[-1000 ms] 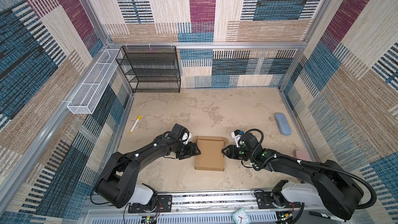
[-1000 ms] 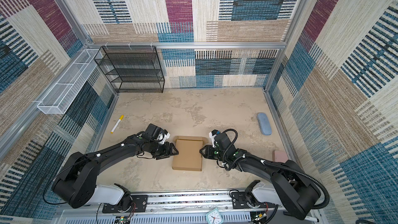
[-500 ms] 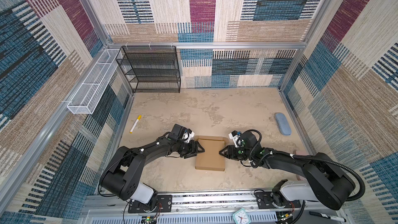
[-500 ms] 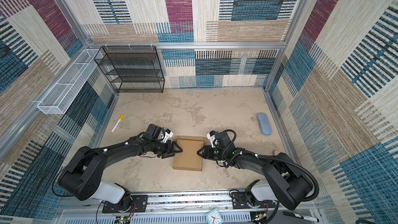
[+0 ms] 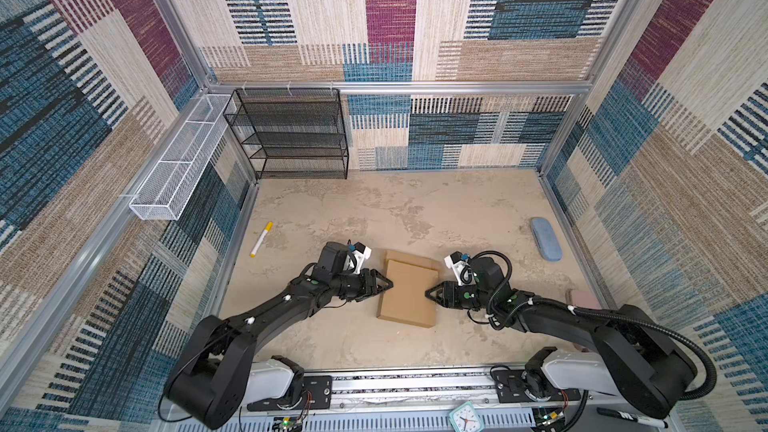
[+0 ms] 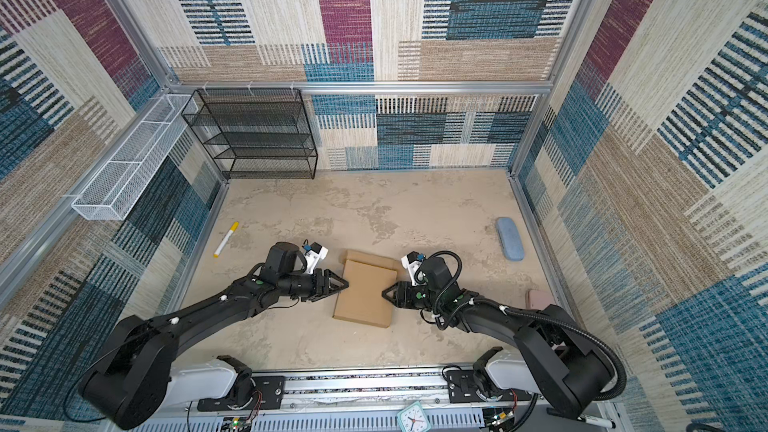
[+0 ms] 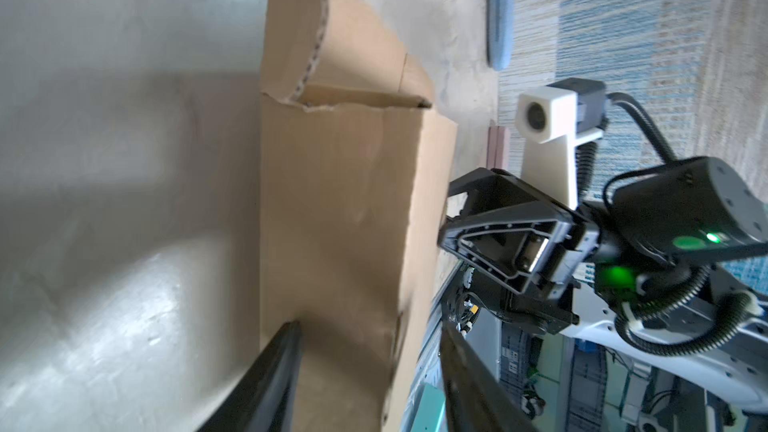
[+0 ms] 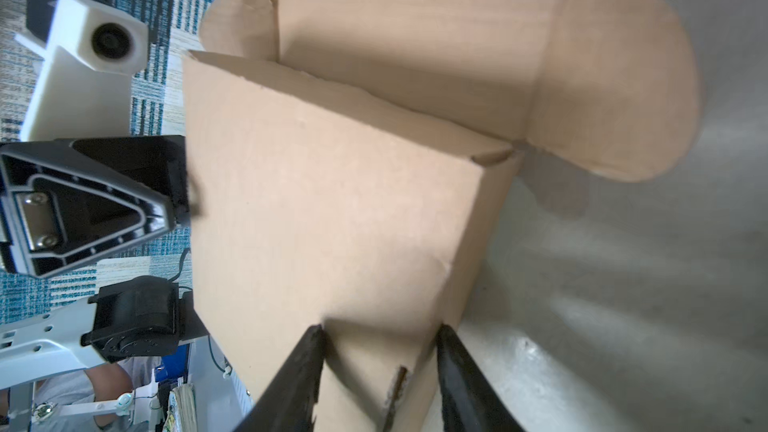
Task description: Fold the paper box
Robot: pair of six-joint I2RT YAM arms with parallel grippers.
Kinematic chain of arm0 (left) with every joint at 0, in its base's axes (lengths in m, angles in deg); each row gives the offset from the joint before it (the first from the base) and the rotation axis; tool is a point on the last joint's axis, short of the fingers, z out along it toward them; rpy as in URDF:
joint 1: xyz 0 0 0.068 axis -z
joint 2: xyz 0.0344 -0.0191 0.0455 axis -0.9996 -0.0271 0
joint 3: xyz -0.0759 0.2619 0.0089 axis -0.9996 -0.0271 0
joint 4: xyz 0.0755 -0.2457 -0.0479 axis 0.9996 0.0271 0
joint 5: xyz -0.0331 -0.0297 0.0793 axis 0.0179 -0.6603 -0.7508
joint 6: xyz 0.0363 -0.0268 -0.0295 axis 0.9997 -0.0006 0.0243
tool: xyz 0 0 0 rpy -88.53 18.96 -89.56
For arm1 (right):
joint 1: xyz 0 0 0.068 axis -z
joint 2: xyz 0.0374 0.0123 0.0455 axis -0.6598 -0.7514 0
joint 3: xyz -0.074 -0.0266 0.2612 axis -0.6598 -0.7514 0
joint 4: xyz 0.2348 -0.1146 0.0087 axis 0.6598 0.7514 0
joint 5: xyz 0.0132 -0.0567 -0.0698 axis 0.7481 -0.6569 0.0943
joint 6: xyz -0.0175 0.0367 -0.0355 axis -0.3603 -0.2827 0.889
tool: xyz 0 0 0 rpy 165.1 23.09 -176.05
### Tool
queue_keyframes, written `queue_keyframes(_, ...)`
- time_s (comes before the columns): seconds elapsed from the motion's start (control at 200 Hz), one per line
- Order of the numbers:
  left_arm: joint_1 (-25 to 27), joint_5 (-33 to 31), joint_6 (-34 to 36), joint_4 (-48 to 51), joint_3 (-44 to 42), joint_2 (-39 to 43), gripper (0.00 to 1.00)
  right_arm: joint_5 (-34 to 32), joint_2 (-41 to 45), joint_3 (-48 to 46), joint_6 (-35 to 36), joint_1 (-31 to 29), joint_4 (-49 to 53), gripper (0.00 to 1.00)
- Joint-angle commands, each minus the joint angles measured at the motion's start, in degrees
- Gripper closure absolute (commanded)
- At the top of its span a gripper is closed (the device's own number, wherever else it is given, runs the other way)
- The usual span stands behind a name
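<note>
Paper box (image 5: 409, 295) lies flat on the table (image 5: 395, 209), a little toward 6 o'clock from the table's middle in both top views. Its long sides run roughly 12 to 6, slightly skewed. You have the top panel folded down. At the 12 o'clock end a strip of the lower layer shows past it, and the right wrist view shows a rounded flap (image 8: 615, 76) lying out on the table there.

Your left gripper (image 5: 390, 284) is at the box's 9 o'clock edge. In the left wrist view its fingers (image 7: 282, 367) straddle that edge with the jaws parted. One finger is against the cardboard, and a gap shows between the cardboard and the other, so nothing is clamped.

Your right gripper (image 5: 427, 293) is at the 3 o'clock edge, facing the left one across the box. In the right wrist view its fingers (image 8: 299, 367) sit on either side of the box's side wall. Cardboard fills the whole space between them, so it is grasping the paper box.

A yellow-capped marker (image 5: 261, 238) lies at 10 o'clock from the box, well apart. A blue case (image 5: 545, 238) lies at 2 o'clock near the wall, and a pink item (image 5: 582, 299) at 3 o'clock against that wall. A black wire rack (image 5: 291, 135) stands in the 11 o'clock corner.
</note>
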Motion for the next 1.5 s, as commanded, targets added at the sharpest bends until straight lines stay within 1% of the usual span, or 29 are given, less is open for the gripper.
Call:
queue_keyframes(0.0, 1.4, 0.1, 3.9, -6.8, -1.9, 5.5, 0.42, 0.6, 3.3, -1.1, 3.1, -0.2, -6.5, 0.54)
queue_keyframes(0.12, 3.8, -3.8, 5.4, -11.1, -5.3, 10.0, 0.42, 0.5, 6.7, -3.0, 4.0, -0.2, -10.0, 0.54)
queue_keyframes(0.21, 5.3, -5.5, 7.1, -16.8, -8.5, 13.1, 0.42, 0.5, 8.8, -4.0, 5.1, -0.3, -11.9, 0.55)
queue_keyframes(0.23, 5.8, -7.9, 7.6, -17.6, -9.1, 14.0, 0.42, 0.3, 9.4, -4.3, 5.5, -0.3, -12.3, 0.55)
queue_keyframes(0.33, 8.1, -12.5, 11.5, -19.5, -11.3, 17.9, 0.42, -1.2, 13.5, -6.6, 6.9, -0.5, -15.1, 0.55)
queue_keyframes(0.486, 11.8, -17.6, 15.3, -27.1, -16.4, 20.6, 0.41, -3.1, 19.0, -10.9, 8.4, -0.9, -19.4, 0.55)
queue_keyframes(0.556, 12.5, -17.6, 15.9, -31.8, -18.3, 19.5, 0.41, -3.1, 20.5, -12.3, 9.3, -1.5, -20.9, 0.55)
queue_keyframes(0.641, 13.2, -16.7, 16.6, -37.8, -19.8, 17.4, 0.41, -4.7, 22.4, -13.1, 11.2, -3.1, -21.3, 0.55)
queue_keyframes(0.751, 14.1, -16.7, 18.3, -44.0, -21.1, 15.1, 0.4, -9.9, 24.1, -14.0, 15.0, -6.9, -21.5, 0.55)
queue_keyframes(0.821, 14.8, -17.3, 21.3, -47.7, -22.2, 14.2, 0.41, -12.9, 23.8, -14.5, 16.9, -9.2, -21.9, 0.56)
queue_keyframes(0.936, 16.0, -18.7, 25.6, -50.4, -23.5, 13.5, 0.4, -14.6, 22.4, -15.8, 17.5, -10.5, -25.0, 0.56)
queue_keyframes(1.042, 18.8, -20.7, 30.9, -54.8, -25.7, 12.9, 0.4, -17.3, 22.2, -16.4, 19.8, -11.9, -26.0, 0.56)
queue_keyframes(1.162, 21.0, -23.4, 35.6, -54.9, -26.6, 11.8, 0.38, -20.2, 22.6, -17.2, 21.5, -13.3, -27.3, 0.56)
queue_keyframes(1.392, 22.7, -25.3, 41.0, -61.6, -28.5, 5.3, 0.38, -24.3, 23.0, -19.3, 24.6, -15.9, -31.2, 0.55)
queue_keyframes(1.497, 23.5, -27.6, 43.9, -65.9, -28.7, 1.5, 0.38, -25.5, 22.3, -20.1, 25.8, -17.1, -33.3, 0.55)
